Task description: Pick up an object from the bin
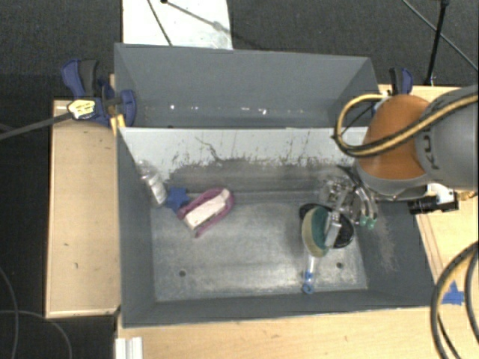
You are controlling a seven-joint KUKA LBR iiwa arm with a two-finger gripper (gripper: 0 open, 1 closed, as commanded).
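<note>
Teal round brush-thing sits at the right of the bin, pincer right over its far edge. Can't tell if it's open or gripping. An off-centre grab there could tip it or let it slip.

Arm reaches in from right, bent downward. Orange cover on wrist, yellow cable looped round it. Gripper lowered, tilted toward left.
</note>
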